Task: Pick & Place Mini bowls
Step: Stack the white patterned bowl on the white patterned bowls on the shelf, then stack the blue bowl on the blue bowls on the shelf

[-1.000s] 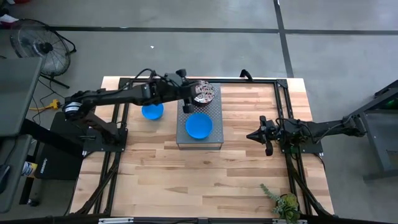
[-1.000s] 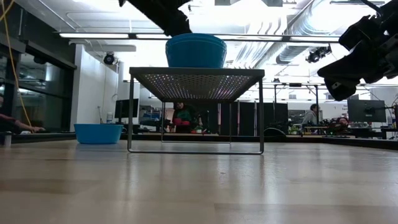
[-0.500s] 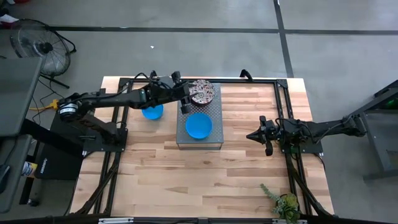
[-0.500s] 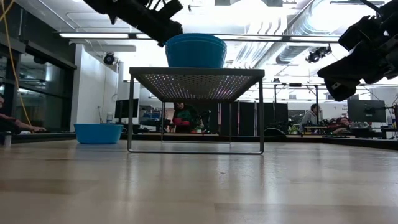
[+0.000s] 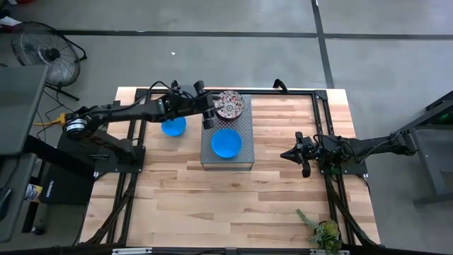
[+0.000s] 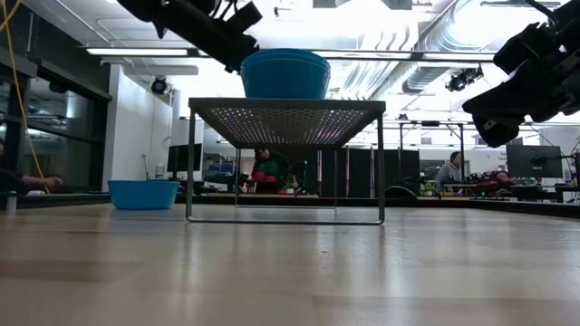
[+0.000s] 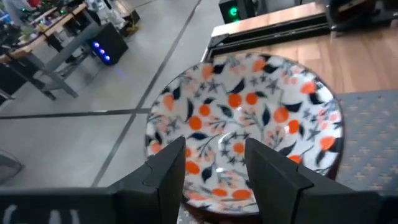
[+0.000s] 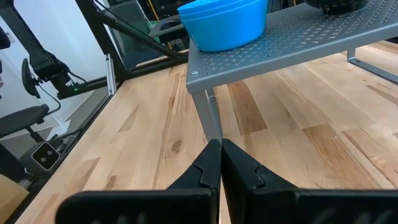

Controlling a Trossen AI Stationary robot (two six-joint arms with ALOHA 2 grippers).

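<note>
Floral-patterned mini bowl (image 5: pixel 230 105) is sitting on the grey slab's (image 5: pixel 244 150) far end, with a blue bowl (image 5: pixel 226 142) on its near part and another blue bowl (image 5: pixel 173 127) lying on the worktop (image 5: pixel 233 205) left of it. Left pincer (image 5: pixel 207 117) is hovering just left of the floral bowl, fingers apart, empty. Right pincer (image 5: pixel 286 154) is waiting right of the slab, fingers pressed together.

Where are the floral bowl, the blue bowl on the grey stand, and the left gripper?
floral bowl (image 7: pixel 249 118), left wrist view, on its patterned inside.
blue bowl on the grey stand (image 5: pixel 226 143), high view, on its middle.
left gripper (image 7: pixel 214 163), left wrist view, between its open fingertips.
</note>
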